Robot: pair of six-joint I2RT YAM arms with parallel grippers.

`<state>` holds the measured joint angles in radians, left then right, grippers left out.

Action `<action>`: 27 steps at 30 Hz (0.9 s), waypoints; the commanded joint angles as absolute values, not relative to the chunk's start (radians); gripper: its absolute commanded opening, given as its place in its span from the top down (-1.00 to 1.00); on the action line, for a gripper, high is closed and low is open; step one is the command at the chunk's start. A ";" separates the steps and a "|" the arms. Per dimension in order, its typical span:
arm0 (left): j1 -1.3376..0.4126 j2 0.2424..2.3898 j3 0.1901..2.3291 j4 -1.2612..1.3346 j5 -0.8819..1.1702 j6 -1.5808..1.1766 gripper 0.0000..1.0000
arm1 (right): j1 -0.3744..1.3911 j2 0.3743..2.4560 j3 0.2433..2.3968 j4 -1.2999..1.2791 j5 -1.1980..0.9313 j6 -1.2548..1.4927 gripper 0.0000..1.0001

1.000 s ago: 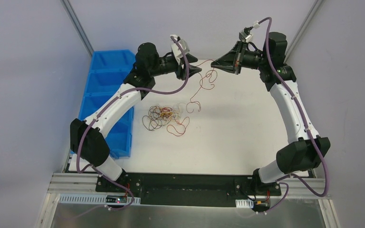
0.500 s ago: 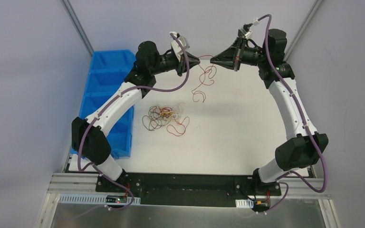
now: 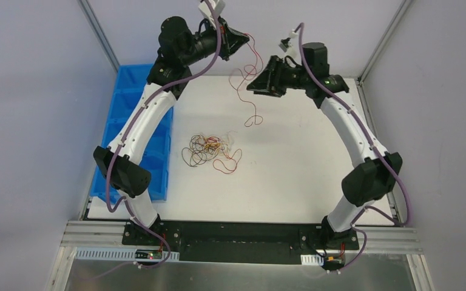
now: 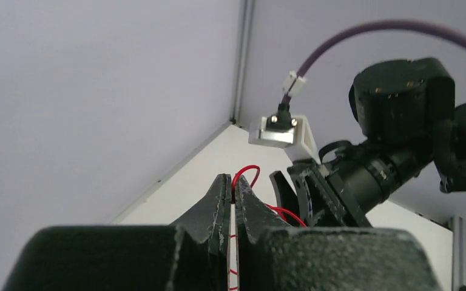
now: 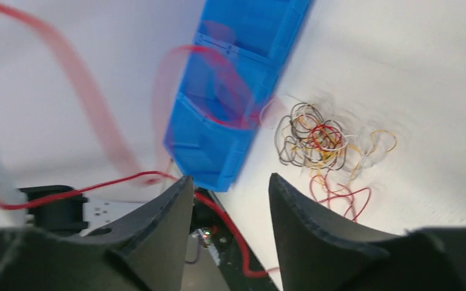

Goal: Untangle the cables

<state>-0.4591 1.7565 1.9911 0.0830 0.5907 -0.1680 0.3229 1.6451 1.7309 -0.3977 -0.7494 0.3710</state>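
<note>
Left tool [image 4: 232,182] is raised high, pinched tight on one red wire [image 4: 246,167] that hangs over the surface [image 3: 303,163]. Right tool [image 5: 230,182] gapes wide, gripping nothing. Remaining cables [image 3: 209,150] lie mid-surface near the bin [image 3: 135,97].

Overhead and nearer right-wrist views share the cables [image 3: 209,150] [image 5: 312,136].

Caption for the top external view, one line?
Raised left gripper holds one red wire hanging apart from the tangled cables on the table; right gripper open beside it.
</note>
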 commanded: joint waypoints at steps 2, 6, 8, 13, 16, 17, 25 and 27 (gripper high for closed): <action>-0.382 1.732 2.067 -0.019 0.493 -0.162 1.00 | 0.345 1.733 1.882 -0.496 -0.650 0.220 -0.22; -0.288 1.712 2.058 -0.031 0.466 -0.069 1.00 | 0.296 1.704 1.850 -0.499 -0.648 0.219 -0.43; -0.243 1.720 2.076 -0.033 0.451 -0.034 1.00 | 0.274 1.688 1.829 -0.496 -0.653 0.220 -0.54; -0.133 1.770 2.133 -0.035 0.366 0.060 1.00 | 0.231 1.651 1.787 -0.503 -0.662 0.187 -0.65; -0.066 1.816 2.176 -0.014 0.331 0.103 1.00 | 0.204 1.634 1.759 -0.517 -0.674 0.180 -0.67; -0.043 1.832 2.185 -0.005 0.320 0.118 1.00 | 0.196 1.628 1.749 -0.518 -0.678 0.177 -0.67; 0.120 2.020 2.302 0.076 0.277 0.243 1.00 | 0.153 1.614 1.699 -0.540 -0.694 0.156 -0.68; 0.143 2.051 2.290 0.097 0.280 0.289 1.00 | 0.149 1.615 1.689 -0.549 -0.699 0.154 -0.68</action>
<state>0.1009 2.0003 2.2562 0.0227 0.3031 0.1776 0.1623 1.6596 1.7020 -0.5346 -0.6704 0.1860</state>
